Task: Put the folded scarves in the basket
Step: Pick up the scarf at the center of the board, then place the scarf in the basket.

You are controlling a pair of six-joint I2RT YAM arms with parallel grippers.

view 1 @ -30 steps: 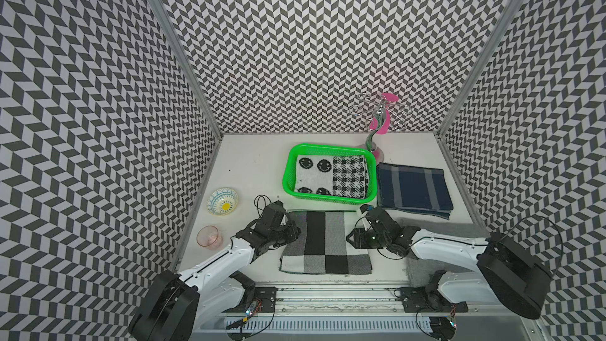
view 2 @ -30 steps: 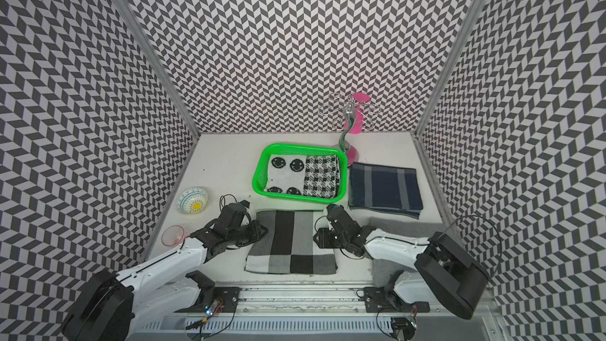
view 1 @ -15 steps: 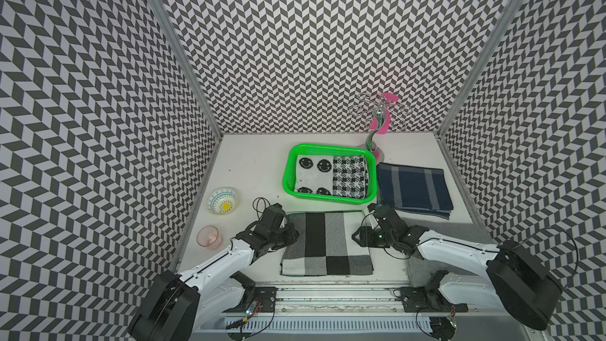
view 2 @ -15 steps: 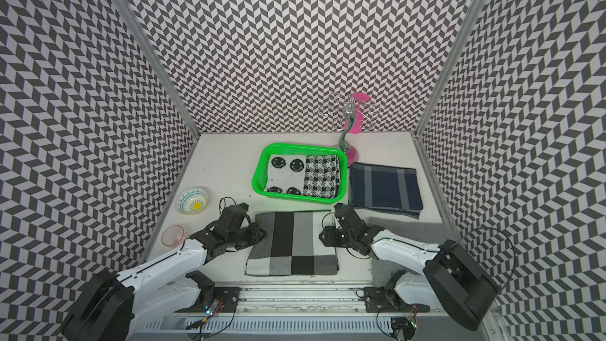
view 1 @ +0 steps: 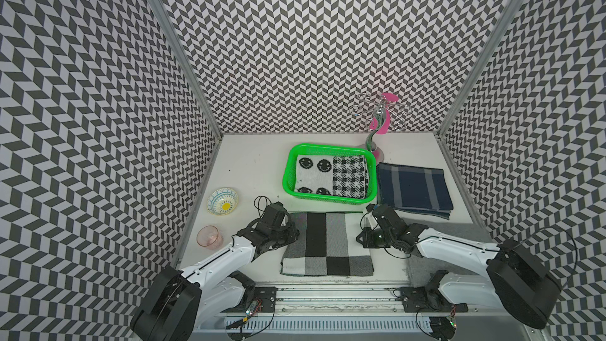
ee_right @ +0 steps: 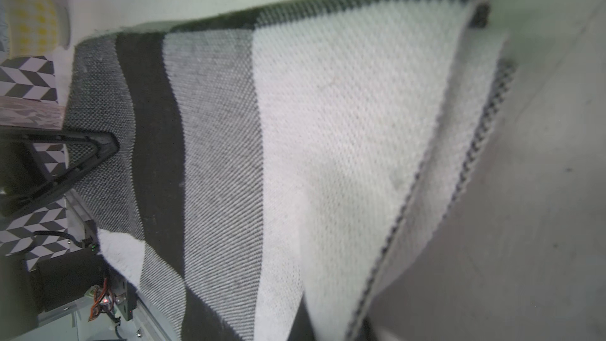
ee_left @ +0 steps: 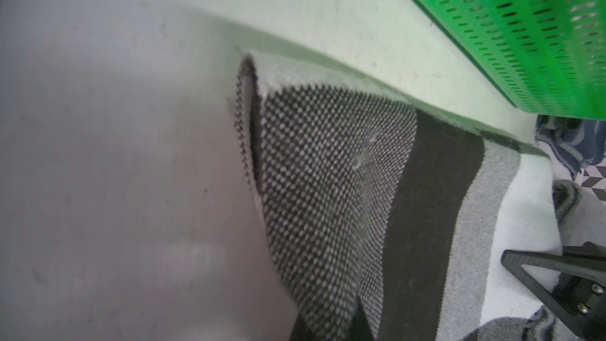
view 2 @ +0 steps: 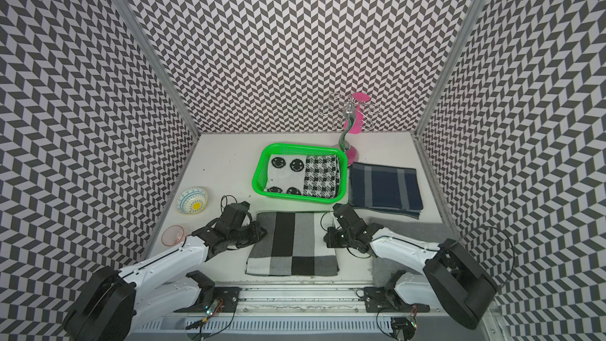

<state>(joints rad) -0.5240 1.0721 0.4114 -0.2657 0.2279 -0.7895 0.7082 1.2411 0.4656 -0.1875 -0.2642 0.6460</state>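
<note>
Top view: smiley scarf (view 1: 331,177) fills basket (view 1: 287,173) floor.

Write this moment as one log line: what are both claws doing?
left claw: shut on grey checked scarf | right claw: shut on opposite edge | scarf: on table, outside basket

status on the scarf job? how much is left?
Done: one smiley-patterned scarf already lies in the basket. In hand: left end effector and right end effector are shut on opposite side edges of the block-checked scarf, which lies on the table in front of the basket. Remaining: lift, carry over the rim, release.
</note>
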